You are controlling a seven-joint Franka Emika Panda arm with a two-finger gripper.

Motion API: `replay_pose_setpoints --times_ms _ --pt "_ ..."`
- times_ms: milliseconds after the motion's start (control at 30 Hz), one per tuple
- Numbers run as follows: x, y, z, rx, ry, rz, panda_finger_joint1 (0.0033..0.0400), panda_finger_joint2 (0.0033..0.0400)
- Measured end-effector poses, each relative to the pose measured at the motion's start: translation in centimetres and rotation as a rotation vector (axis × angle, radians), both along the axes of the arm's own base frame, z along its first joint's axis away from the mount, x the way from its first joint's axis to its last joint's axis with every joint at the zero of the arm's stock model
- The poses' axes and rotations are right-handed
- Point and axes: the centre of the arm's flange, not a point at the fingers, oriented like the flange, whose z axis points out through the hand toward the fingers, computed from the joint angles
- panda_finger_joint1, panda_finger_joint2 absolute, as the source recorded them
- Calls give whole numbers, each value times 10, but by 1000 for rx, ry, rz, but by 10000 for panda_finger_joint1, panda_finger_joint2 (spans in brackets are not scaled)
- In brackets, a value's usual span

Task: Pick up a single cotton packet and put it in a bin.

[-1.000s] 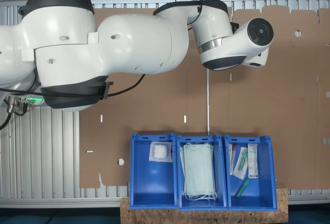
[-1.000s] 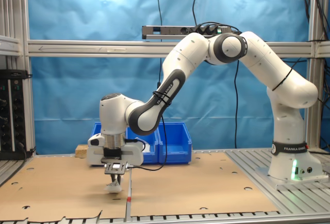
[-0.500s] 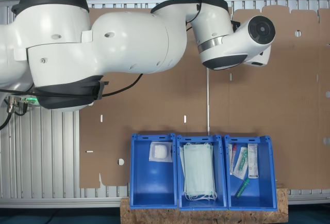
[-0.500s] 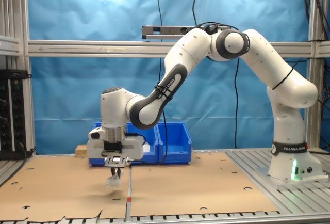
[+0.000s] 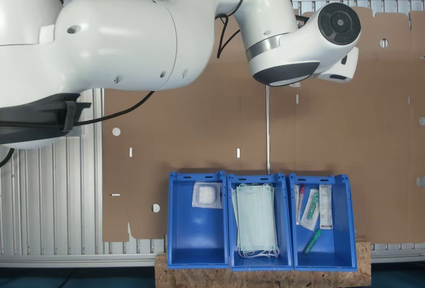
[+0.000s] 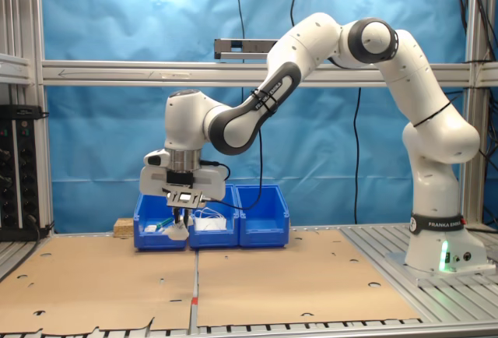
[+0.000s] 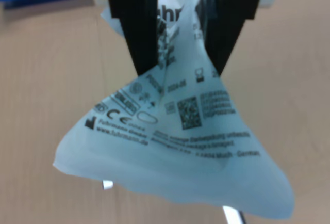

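Observation:
My gripper [image 6: 180, 215] hangs in the air, shut on the cotton packet [image 6: 179, 232], a small white sachet dangling from its fingertips. In the wrist view the two black fingers [image 7: 138, 33] pinch the top corner of the cotton packet [image 7: 175, 146], whose grey print faces the camera, with brown cardboard far below. In the second exterior view the packet hangs in front of the row of blue bins. The bin [image 5: 198, 235] [image 6: 264, 215] at the first exterior view's left holds a clear-wrapped cotton pack [image 5: 206, 195].
The middle bin [image 5: 287, 221] holds pale-green face masks [image 5: 255, 220]. The third bin [image 5: 348, 221] holds syringes and sachets. Brown cardboard [image 5: 352, 129] covers the table. Aluminium frame rails [image 6: 15, 120] stand at the second exterior view's left. The arm's base [image 6: 437, 244] stands at the second exterior view's right.
The gripper has risen almost straight up from the cardboard with the packet in it. The arm's elbow has swung up.

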Motion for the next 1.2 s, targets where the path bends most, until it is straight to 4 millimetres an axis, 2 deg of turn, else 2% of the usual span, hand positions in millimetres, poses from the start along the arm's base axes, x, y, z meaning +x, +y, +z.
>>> replay_pose_setpoints --times_ms 167,367,800,1200 --pt "-16 -11 25 -11 -14 -14 60 60" --pt "-36 -31 39 -26 -10 -44 60 60" --pt "-70 -70 47 -44 13 -109 60 60" --pt "-93 -105 58 -51 14 -174 60 60"
